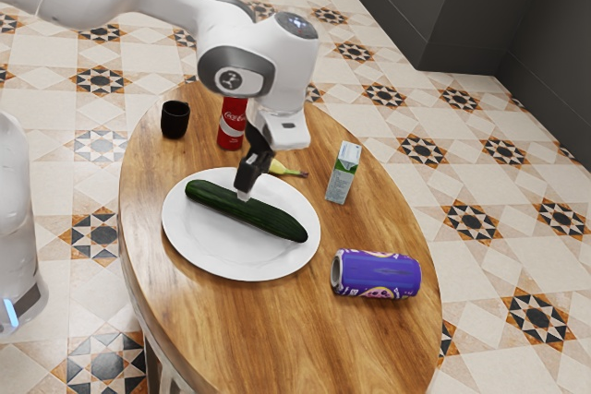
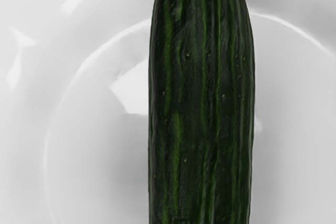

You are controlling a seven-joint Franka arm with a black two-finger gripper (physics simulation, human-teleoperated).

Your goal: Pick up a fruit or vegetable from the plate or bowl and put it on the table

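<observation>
My gripper points down at the middle of the cucumber, its tip right at the cucumber's upper surface; whether it grips the cucumber is not visible. The long dark green cucumber lies across the white plate, one end close to the plate's rim. From the hand, the cucumber appears large and close, with the plate beneath and on both sides of it.
Behind the plate are a yellow banana, partly hidden by the hand, a red Coca-Cola can and a black cup. Toward the exterior view's right stand a small carton and a purple can on its side.
</observation>
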